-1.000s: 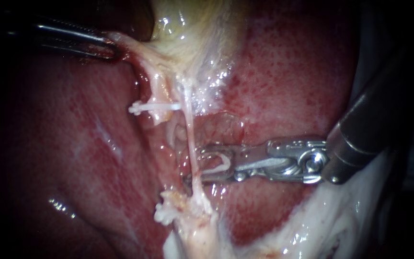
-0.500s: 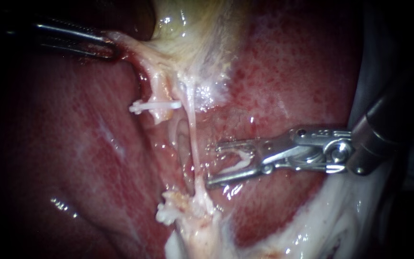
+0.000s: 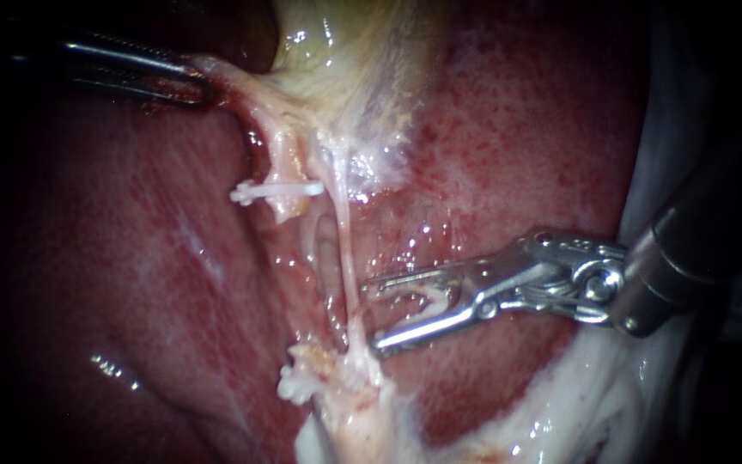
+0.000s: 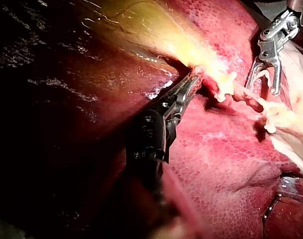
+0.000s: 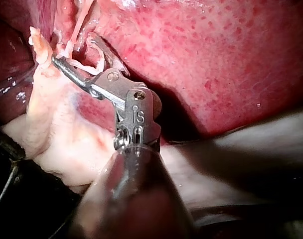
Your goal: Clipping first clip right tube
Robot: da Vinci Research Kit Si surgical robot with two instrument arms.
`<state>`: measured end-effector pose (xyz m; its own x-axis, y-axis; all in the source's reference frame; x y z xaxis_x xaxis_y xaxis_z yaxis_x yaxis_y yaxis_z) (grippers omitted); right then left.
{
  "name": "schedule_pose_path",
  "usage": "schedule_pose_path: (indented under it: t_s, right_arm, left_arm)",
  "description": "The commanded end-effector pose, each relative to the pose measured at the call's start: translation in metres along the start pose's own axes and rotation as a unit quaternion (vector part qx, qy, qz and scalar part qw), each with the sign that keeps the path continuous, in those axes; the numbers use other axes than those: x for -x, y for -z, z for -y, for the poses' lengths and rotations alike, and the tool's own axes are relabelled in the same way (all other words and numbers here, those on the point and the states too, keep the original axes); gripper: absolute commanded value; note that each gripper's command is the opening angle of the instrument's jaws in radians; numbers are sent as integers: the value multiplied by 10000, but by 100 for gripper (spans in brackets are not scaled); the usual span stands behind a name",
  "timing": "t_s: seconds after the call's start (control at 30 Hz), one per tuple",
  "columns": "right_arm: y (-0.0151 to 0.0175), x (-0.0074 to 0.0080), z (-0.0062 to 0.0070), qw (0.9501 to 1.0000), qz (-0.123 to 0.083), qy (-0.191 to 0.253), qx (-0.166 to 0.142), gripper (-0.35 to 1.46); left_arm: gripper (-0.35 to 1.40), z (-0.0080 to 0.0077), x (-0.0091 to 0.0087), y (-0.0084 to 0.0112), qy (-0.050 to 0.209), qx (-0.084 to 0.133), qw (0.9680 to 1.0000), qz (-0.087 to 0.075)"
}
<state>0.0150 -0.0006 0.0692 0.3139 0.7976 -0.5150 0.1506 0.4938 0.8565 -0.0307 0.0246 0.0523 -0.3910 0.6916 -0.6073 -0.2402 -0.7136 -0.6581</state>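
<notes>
left instrument point(image 3: 202, 84): came in from the left. Jaws were pressed together on a pale tissue fold point(image 3: 225, 76) at the edge of the gallbladder point(image 3: 345, 51). Left wrist view showed the same grip point(image 4: 195, 77).
right instrument point(image 3: 373, 314): came in from the right. Jaws were spread, with a clear gap between them. Left wrist view showed them spread as well point(image 4: 262, 88).
carried clip point(image 3: 418, 296): white, lay in that gap, back toward the hinge. Also showed in right wrist view point(image 5: 86, 67).
right tube point(image 3: 343, 241): thin pale strand, taut, ran from the gallbladder down to ragged pale tissue point(image 3: 319, 378). It lay just past the right instrument's tips, outside the gap. Could not tell if the tips touched it.
left tube point(image 3: 283, 159): thicker strand just beside the right tube, on the left instrument's side.
set clip point(image 3: 276, 189): white, sat across the left tube, well apart from the right instrument's tips.
liver point(image 3: 517, 129): red, mottled, lay behind both tubes.
white tissue point(image 3: 611, 387): lay below the right instrument's shaft.
</notes>
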Motion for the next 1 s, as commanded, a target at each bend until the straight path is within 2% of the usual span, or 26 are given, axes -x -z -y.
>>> schedule_pose_path:
  t_s: [0.03, 0.27, 0.67, 1.0]
  right_arm:
    - [-4, 2, -1, 10000, 3, -29, 8, 50]
    - [-25, 12, -8, 10000, -16, -60, -74, 50]
    - [-40, 7, -12, 9985, -320, -274, -339, 50]
    - [-48, 3, -9, 9973, -418, -334, -503, 50]
  left_arm:
    - [-35, 0, 0, 0, 1, 1, 10000, 1]
    - [-35, 0, 0, 0, 1, 1, 10000, 1]
    - [-35, 0, 0, 0, 1, 1, 10000, 1]
    - [-35, 0, 0, 0, 1, 1, 10000, 1]
